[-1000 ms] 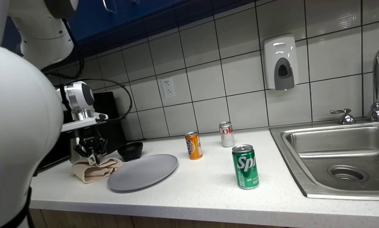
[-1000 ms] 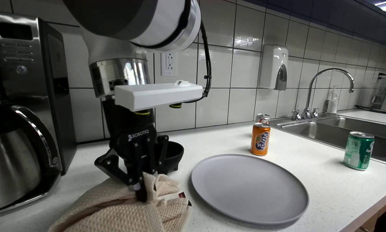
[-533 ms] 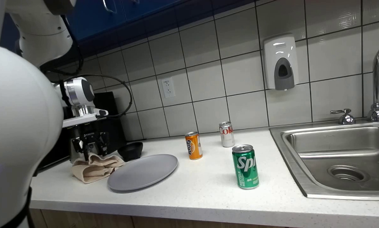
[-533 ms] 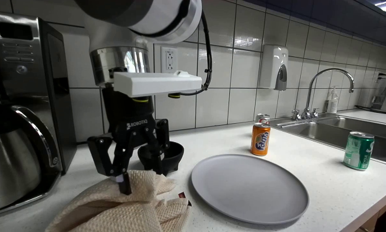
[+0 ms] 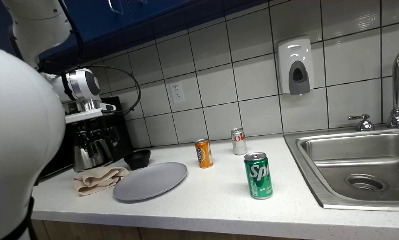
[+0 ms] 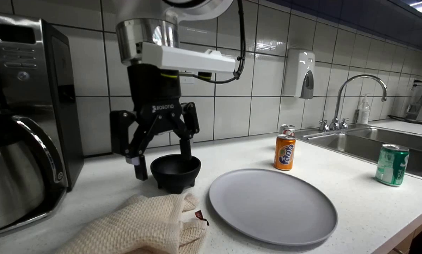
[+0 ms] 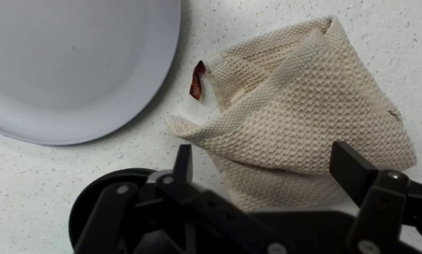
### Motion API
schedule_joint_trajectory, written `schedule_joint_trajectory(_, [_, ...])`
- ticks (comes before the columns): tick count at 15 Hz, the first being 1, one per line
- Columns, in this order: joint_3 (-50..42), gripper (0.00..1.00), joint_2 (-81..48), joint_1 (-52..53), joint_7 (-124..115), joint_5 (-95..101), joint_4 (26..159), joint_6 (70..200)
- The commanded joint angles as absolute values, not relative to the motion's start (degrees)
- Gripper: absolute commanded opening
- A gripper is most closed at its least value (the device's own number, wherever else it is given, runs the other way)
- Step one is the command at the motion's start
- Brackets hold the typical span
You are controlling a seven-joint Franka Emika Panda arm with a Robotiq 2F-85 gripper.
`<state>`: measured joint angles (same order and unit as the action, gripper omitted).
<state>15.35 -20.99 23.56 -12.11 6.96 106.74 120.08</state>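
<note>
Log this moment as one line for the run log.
gripper: open, empty, above counter | beige cloth: rumpled, untouched, beside gray plate | black bowl: upright | orange can, silver can, green can: standing

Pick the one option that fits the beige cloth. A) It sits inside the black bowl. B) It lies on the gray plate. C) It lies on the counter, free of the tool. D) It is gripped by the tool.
C: the beige cloth rests on the counter beside the gray plate, and the open tool hangs above it.
</note>
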Motion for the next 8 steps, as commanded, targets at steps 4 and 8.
schedule_joint_trajectory(4, [14.62, 1.0, -11.0, 19.59, -10.52, 3.12, 117.48, 121.12])
schedule_joint_trajectory(8, [13.19, 1.0, -6.36, 16.77, -10.36, 1.15, 122.5, 121.48])
